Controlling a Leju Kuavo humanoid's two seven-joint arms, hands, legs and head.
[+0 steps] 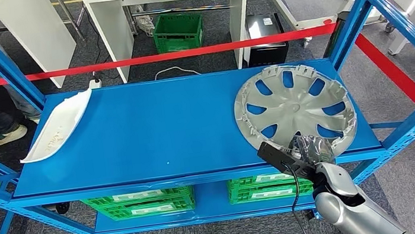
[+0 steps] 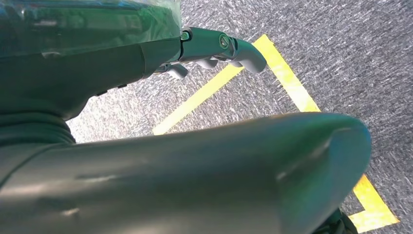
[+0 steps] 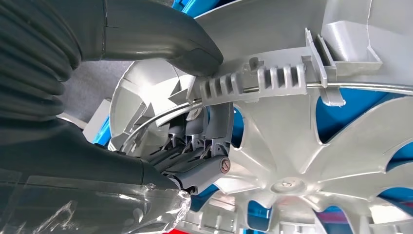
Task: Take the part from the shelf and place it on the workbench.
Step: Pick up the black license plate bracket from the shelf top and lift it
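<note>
Right arm reaches up from below to the near right edge of the shelf (image 1: 153, 129), right hand (image 1: 312, 149) clamped on the near rim of the hubcap (image 1: 293, 106), which lies flat at the shelf's right end. Right wrist view shows the grip close up: thumb (image 3: 160, 34) over the ribbed rim, fingers (image 3: 214, 131) hooked under it through a spoke gap. Left hand (image 2: 214, 48) hangs over grey carpet with yellow tape (image 2: 287, 83), fingers lightly curled, holding nothing.

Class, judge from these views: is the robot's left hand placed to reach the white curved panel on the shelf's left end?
Probably not yet: the left hand hangs over carpet, though nothing blocks the white panel.
</note>
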